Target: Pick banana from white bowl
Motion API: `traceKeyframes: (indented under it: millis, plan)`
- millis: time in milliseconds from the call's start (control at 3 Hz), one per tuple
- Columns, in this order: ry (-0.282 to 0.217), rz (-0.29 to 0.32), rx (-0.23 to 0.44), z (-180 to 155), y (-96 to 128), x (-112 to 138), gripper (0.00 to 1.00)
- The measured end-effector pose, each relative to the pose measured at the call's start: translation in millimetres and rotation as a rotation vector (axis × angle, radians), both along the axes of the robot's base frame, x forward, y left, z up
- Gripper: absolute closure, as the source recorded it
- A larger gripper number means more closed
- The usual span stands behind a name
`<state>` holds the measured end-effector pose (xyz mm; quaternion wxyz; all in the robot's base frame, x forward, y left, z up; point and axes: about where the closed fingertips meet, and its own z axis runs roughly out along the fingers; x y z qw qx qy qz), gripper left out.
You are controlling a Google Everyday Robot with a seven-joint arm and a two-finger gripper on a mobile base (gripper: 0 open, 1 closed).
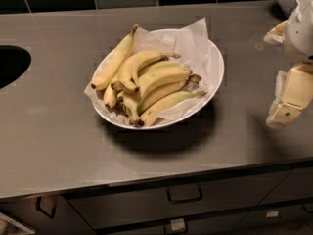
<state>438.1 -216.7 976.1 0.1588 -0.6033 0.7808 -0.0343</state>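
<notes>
- Camera view: the gripper (287,98) hangs over the right edge of the counter (54,131), holding nothing; whether it is spread or closed I cannot tell.
- White bowl (216,80) sits mid-counter, well apart from the gripper, lined with crumpled paper (195,39).
- Banana (115,60) lies along the bowl's left rim, its stem pointing to the back edge.
- Shorter curved bananas (159,82) are piled beside it.
- Second bowl (285,0) sits in the back right corner.
</notes>
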Motion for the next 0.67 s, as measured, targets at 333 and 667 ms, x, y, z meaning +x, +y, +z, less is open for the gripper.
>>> traceKeyframes:
  millis: [333, 667]
  plan:
    - [0.0, 0.0, 0.0, 0.0, 0.1, 0.0, 0.0]
    - [-0.006, 0.015, 0.001, 2.1, 5.1, 1.8, 0.0]
